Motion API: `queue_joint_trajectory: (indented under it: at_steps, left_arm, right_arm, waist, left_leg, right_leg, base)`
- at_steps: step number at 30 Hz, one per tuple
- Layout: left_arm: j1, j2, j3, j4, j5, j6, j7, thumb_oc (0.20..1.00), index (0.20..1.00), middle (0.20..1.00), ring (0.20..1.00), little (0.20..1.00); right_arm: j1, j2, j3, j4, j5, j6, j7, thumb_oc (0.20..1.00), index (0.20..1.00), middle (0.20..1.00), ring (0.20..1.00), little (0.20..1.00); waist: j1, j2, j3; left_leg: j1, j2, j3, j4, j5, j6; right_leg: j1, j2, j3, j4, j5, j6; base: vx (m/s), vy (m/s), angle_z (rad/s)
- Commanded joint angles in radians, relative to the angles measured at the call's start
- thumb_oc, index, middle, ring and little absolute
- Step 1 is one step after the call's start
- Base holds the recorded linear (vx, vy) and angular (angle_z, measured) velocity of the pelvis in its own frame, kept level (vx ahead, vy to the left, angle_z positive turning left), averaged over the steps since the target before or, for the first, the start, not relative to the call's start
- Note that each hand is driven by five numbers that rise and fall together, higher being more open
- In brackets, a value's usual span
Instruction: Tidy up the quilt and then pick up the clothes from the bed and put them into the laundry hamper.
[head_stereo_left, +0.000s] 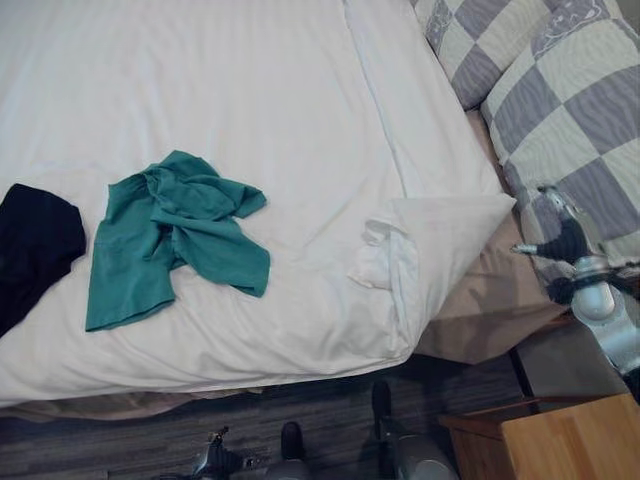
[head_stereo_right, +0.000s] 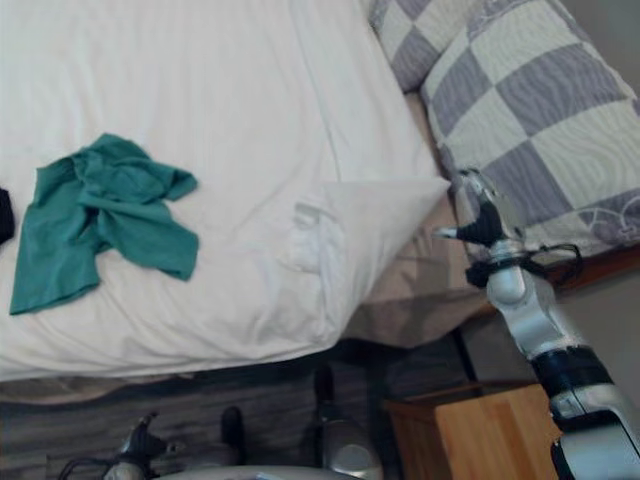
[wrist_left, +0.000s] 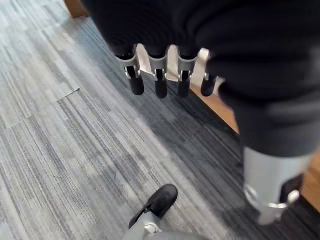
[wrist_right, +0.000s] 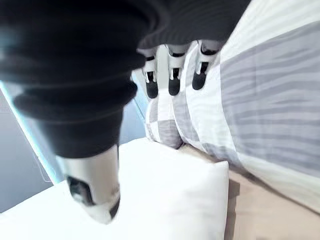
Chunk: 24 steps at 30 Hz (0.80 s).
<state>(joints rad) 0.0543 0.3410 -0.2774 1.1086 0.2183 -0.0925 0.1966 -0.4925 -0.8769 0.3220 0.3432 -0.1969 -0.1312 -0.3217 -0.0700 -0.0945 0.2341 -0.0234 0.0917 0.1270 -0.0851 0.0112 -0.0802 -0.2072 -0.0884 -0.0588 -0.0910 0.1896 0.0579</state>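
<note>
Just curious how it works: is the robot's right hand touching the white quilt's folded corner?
Apart. The right eye view shows the right hand over the checked pillow, with tan sheet between it and the quilt.

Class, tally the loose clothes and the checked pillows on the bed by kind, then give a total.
Teal garment: 1
Black garment: 1
Checked pillows: 2
Total: 4

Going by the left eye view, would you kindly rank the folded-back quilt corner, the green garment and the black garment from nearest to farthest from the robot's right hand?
From the right hand:
1. Folded-back quilt corner, just beside it.
2. Green garment, mid-bed.
3. Black garment, at the view's far left edge.
</note>
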Motion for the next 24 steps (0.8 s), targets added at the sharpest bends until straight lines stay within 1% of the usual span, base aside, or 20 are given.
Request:
queue_joint_trajectory:
  at_steps: [1, 2, 3, 5, 6, 7, 8, 12, 13, 14, 16, 18, 21, 23, 24]
  left_arm:
    - [-0.049, 0.024, -0.01, 0.049, 0.014, -0.019, 0.016, 1.0, 1.0, 1.0, 1.0, 1.0]
    - [-0.056, 0.031, -0.02, 0.046, 0.016, -0.02, 0.019, 1.0, 1.0, 1.0, 1.0, 1.0]
    - [-0.068, 0.038, -0.029, 0.042, 0.02, -0.023, 0.025, 1.0, 1.0, 1.0, 1.0, 1.0]
    - [-0.08, 0.046, -0.04, 0.039, 0.018, -0.026, 0.03, 1.0, 1.0, 1.0, 1.0, 1.0]
    - [-0.081, 0.044, -0.037, 0.039, 0.018, -0.027, 0.03, 1.0, 1.0, 1.0, 1.0, 1.0]
    - [-0.117, 0.078, -0.043, 0.019, 0.0, -0.026, 0.024, 1.0, 1.0, 1.0, 1.0, 1.0]
    - [-0.121, 0.086, -0.044, -0.002, -0.005, -0.031, 0.022, 1.0, 1.0, 1.0, 1.0, 1.0]
    - [-0.141, 0.105, -0.053, -0.042, -0.034, -0.038, 0.015, 1.0, 1.0, 1.0, 1.0, 1.0]
    - [-0.141, 0.108, -0.055, -0.045, -0.036, -0.037, 0.015, 1.0, 1.0, 1.0, 1.0, 1.0]
    - [-0.14, 0.108, -0.056, -0.05, -0.037, -0.037, 0.013, 1.0, 1.0, 1.0, 1.0, 1.0]
    - [-0.138, 0.106, -0.059, -0.052, -0.035, -0.035, 0.011, 1.0, 1.0, 1.0, 1.0, 1.0]
    - [-0.137, 0.093, -0.057, -0.035, -0.023, -0.027, 0.008, 1.0, 1.0, 1.0, 1.0, 1.0]
    - [-0.136, 0.067, -0.046, 0.006, -0.01, -0.018, 0.008, 1.0, 1.0, 1.0, 1.0, 1.0]
    - [-0.128, 0.049, -0.028, 0.039, -0.008, -0.007, 0.007, 1.0, 1.0, 1.0, 1.0, 1.0]
    - [-0.128, 0.05, -0.03, 0.039, -0.008, -0.007, 0.007, 1.0, 1.0, 1.0, 1.0, 1.0]
  right_arm:
    - [-0.112, -0.05, -0.013, -0.027, -0.024, -0.04, -0.016, 1.0, 1.0, 1.0, 1.0, 1.0]
    - [-0.155, -0.054, 0.016, -0.045, -0.025, -0.043, -0.011, 1.0, 1.0, 1.0, 1.0, 1.0]
    - [-0.235, -0.051, 0.081, -0.044, -0.021, -0.048, -0.007, 1.0, 1.0, 1.0, 1.0, 1.0]
    - [-0.307, -0.045, 0.142, -0.038, -0.018, -0.052, 0.001, 1.0, 1.0, 1.0, 1.0, 1.0]
    - [-0.314, -0.044, 0.148, -0.034, -0.017, -0.053, 0.0, 1.0, 1.0, 1.0, 1.0, 1.0]
    - [-0.383, -0.035, 0.213, -0.029, -0.015, -0.049, 0.018, 1.0, 1.0, 1.0, 1.0, 1.0]
    - [-0.428, -0.03, 0.245, -0.023, -0.01, -0.051, 0.022, 1.0, 1.0, 1.0, 1.0, 1.0]
    - [-0.509, 0.0, 0.345, 0.054, 0.02, -0.045, 0.063, 1.0, 1.0, 1.0, 1.0, 1.0]
    - [-0.511, 0.003, 0.36, 0.068, 0.023, -0.043, 0.074, 0.551, 0.551, 0.551, 0.551, 0.551]
    - [-0.511, 0.004, 0.373, 0.079, 0.025, -0.041, 0.084, 0.203, 0.203, 0.203, 0.203, 0.203]
    - [-0.505, 0.005, 0.38, 0.086, 0.024, -0.038, 0.093, 0.2, 0.2, 0.2, 0.2, 0.2]
    - [-0.453, 0.016, 0.356, 0.102, 0.019, -0.031, 0.1, 0.2, 0.2, 0.2, 0.2, 0.2]
    - [-0.328, 0.021, 0.265, 0.09, 0.021, -0.026, 0.089, 0.2, 0.2, 0.2, 0.2, 0.2]
    - [-0.22, 0.011, 0.179, 0.064, 0.03, -0.025, 0.085, 0.2, 0.2, 0.2, 0.2, 0.2]
    - [-0.215, 0.011, 0.175, 0.061, 0.029, -0.024, 0.086, 0.2, 0.2, 0.2, 0.2, 0.2]
  waist:
    - [0.036, 0.019, 0.041]
    - [0.044, 0.02, 0.053]
    - [0.05, 0.023, 0.066]
    - [0.061, 0.026, 0.081]
    - [0.058, 0.027, 0.081]
    - [0.066, 0.036, 0.099]
    - [0.067, 0.042, 0.109]
    - [0.076, 0.057, 0.133]
    - [0.079, 0.059, 0.137]
    - [0.081, 0.06, 0.138]
    - [0.08, 0.06, 0.138]
    - [0.077, 0.057, 0.129]
    - [0.062, 0.045, 0.109]
    - [0.047, 0.032, 0.083]
    - [0.049, 0.031, 0.082]
  left_leg:
    - [-0.036, 0.059, -0.072, 0.02, -0.038, -0.033]
    - [-0.048, 0.061, -0.074, 0.017, -0.032, -0.035]
    - [-0.071, 0.063, -0.075, 0.01, -0.019, -0.038]
    - [-0.094, 0.064, -0.078, 0.008, -0.009, -0.041]
    - [-0.096, 0.064, -0.078, 0.008, -0.009, -0.041]
    - [-0.117, 0.065, -0.078, 0.007, -0.002, -0.043]
    - [-0.132, 0.065, -0.079, 0.008, 0.003, -0.043]
    - [-0.171, 0.066, -0.088, 0.009, 0.021, -0.05]
    - [-0.174, 0.068, -0.089, 0.008, 0.024, -0.053]
    - [-0.176, 0.07, -0.09, 0.007, 0.026, -0.054]
    - [-0.176, 0.071, -0.093, 0.006, 0.027, -0.056]
    - [-0.164, 0.072, -0.097, 0.004, 0.023, -0.057]
    - [-0.139, 0.071, -0.093, 0.004, 0.009, -0.055]
    - [-0.115, 0.073, -0.086, 0.003, -0.004, -0.053]
    - [-0.114, 0.073, -0.086, 0.003, -0.004, -0.053]
  right_leg:
    - [0.056, -0.068, -0.028, 0.023, -0.173, 0.109]
    - [0.044, -0.068, -0.03, 0.024, -0.17, 0.109]
    - [0.018, -0.067, -0.03, 0.026, -0.163, 0.108]
    - [-0.004, -0.07, -0.032, 0.028, -0.157, 0.107]
    - [-0.006, -0.07, -0.032, 0.029, -0.158, 0.107]
    - [-0.032, -0.076, -0.03, 0.037, -0.153, 0.107]
    - [-0.047, -0.078, -0.03, 0.044, -0.153, 0.107]
    - [-0.08, -0.084, -0.039, 0.061, -0.155, 0.103]
    - [-0.083, -0.085, -0.043, 0.065, -0.156, 0.102]
    - [-0.082, -0.085, -0.048, 0.066, -0.159, 0.101]
    - [-0.079, -0.085, -0.052, 0.067, -0.162, 0.101]
    - [-0.062, -0.085, -0.058, 0.064, -0.166, 0.1]
    - [-0.031, -0.083, -0.062, 0.053, -0.168, 0.1]
    - [-0.008, -0.081, -0.061, 0.043, -0.168, 0.101]
    - [-0.007, -0.081, -0.061, 0.042, -0.168, 0.101]
  base:
    - [-0.06, -0.028, -0.09]
    - [-0.08, -0.029, 0.11]
    - [-0.09, -0.035, 0.05]
    - [-0.06, -0.02, -0.01]
    - [-0.08, 0.011, 0.01]
    - [-0.08, 0.025, 0.0]
    - [-0.1, 0.027, -0.03]
    - [-0.05, 0.001, 0.03]
    - [-0.03, -0.014, 0.09]
    - [-0.01, -0.014, 0.14]
    - [0.0, -0.013, 0.2]
    - [0.01, -0.005, 0.13]
    - [0.01, 0.01, 0.17]
    - [0.04, 0.018, 0.11]
    - [0.07, 0.019, 0.0]
